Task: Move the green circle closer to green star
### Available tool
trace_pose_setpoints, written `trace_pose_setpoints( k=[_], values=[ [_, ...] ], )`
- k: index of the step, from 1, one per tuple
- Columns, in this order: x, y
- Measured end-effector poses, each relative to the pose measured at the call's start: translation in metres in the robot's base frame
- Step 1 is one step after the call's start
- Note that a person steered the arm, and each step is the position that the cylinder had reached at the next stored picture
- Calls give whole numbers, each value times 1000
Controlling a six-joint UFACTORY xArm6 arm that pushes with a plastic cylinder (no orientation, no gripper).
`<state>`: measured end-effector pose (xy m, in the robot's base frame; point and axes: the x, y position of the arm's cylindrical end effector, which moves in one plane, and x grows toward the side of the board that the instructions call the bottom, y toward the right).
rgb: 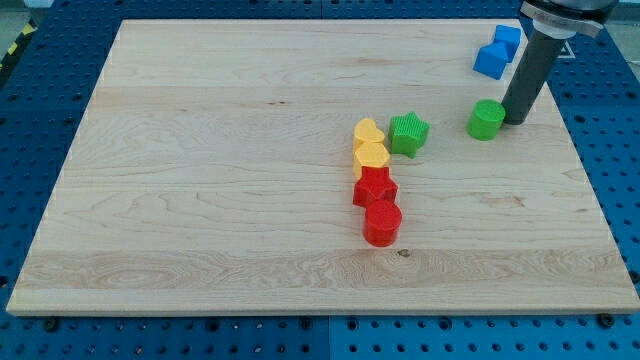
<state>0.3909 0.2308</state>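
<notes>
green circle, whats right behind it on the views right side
My tip sits against the green circle on its right. The rod covers the board just beyond, so nothing else can be confirmed there.

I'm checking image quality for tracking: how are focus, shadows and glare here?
Camera view: evenly lit and sharp; the green circle, green star and my tip, just right of the circle, have crisp edges; only faint soft shadows on the board; no glare.

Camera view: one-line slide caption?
My tip beside the green circle, on its right, green star further left.
</notes>
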Motion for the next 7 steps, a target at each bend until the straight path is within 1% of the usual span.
trace_pose_setpoints(
  k=[2, 5, 7],
  values=[
    [0, -7],
    [23, -39],
    [26, -52]
  ],
)
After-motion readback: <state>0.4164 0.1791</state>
